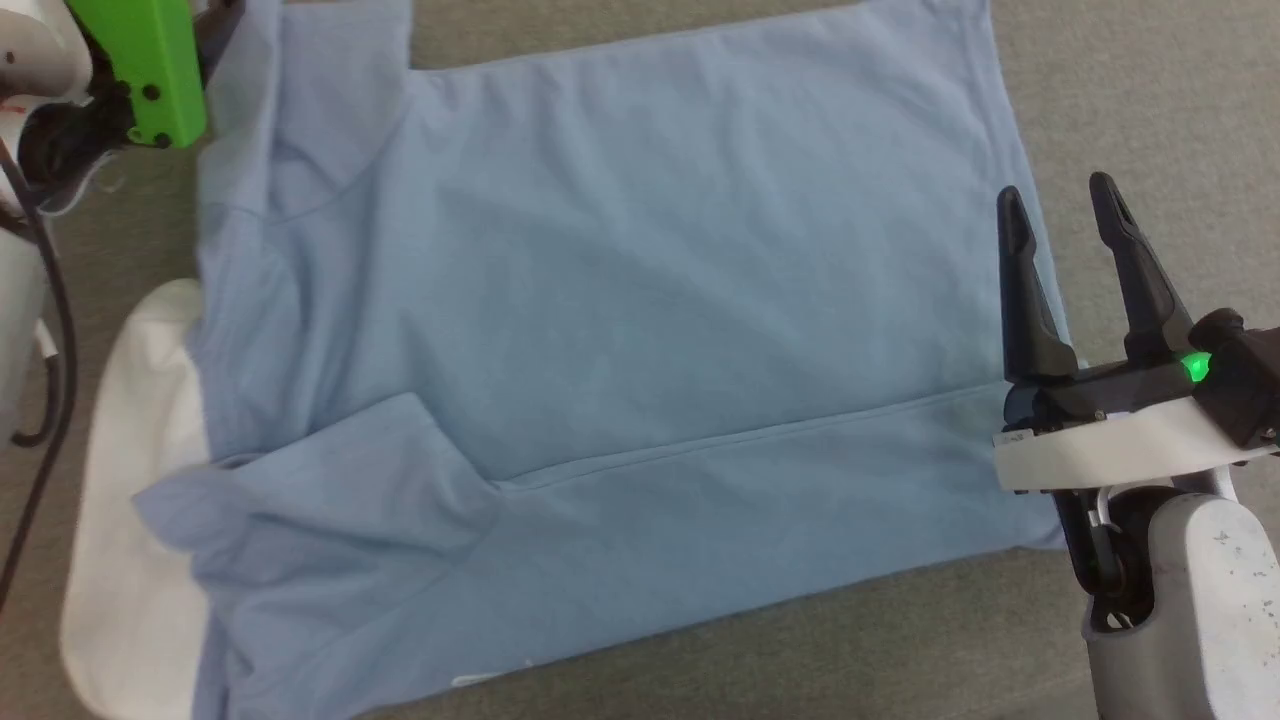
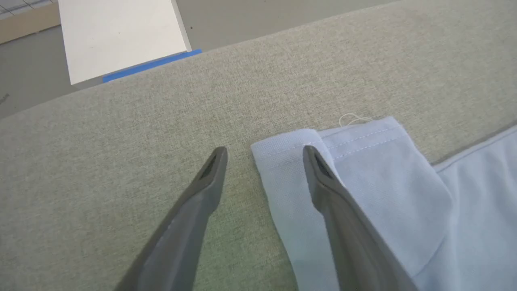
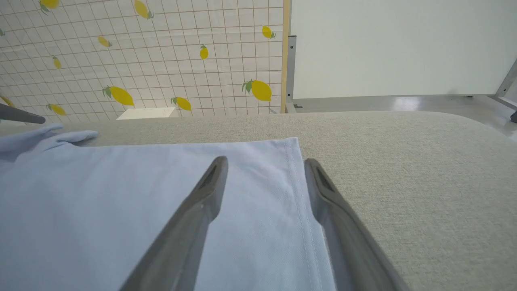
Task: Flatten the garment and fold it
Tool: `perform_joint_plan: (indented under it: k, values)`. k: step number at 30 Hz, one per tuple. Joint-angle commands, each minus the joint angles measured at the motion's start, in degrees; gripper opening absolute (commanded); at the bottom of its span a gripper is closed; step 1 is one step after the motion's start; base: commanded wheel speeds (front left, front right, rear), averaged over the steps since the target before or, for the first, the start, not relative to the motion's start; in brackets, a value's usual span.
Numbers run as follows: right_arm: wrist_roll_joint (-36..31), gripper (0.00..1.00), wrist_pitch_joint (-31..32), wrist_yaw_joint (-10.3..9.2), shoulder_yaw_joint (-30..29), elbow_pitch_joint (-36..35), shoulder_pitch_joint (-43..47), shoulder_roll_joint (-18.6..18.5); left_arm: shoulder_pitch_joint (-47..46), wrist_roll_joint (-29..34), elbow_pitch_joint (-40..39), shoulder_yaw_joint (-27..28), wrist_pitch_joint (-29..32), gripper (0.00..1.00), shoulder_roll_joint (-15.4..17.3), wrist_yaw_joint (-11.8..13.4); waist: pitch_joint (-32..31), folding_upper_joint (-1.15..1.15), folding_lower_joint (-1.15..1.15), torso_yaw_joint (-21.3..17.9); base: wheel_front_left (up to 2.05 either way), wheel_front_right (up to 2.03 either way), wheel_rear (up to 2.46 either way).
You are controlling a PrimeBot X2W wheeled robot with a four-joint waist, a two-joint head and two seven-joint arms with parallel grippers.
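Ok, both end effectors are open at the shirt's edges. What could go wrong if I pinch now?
The near sleeve lies crumpled across the shirt; folding would likely trap that crease.
The left end effector straddles the far sleeve's doubled cuff; it may pinch one layer.
The right end effector straddles the hem; a grip could slip.

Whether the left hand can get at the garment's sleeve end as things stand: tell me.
Probably yes. The left hand is open, one finger over the sleeve end of the garment, which lies flat on the grey cushion; nothing lies between them.
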Motion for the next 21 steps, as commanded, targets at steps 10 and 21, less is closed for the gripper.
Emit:
perform_joint_plan:
  k: [10,21]
  values:
    - [1.22,1.00,-0.86,-0.09,0.36,0.40,-0.64,0.26,2.74,-2.36,-3.82,-1.19,12.60,0.00,4.27,5.37,4.30,0.00,-0.01,-4.20,0.00,0.00,0.00]
    - [-0.54,1.00,15.72,-0.09,0.37,8.71,-22.51,-3.12,3.71,-3.29,-9.86,-0.77,14.07,0.00,5.21,6.89,4.62,0.00,-0.01,-2.72,0.00,0.00,0.00]
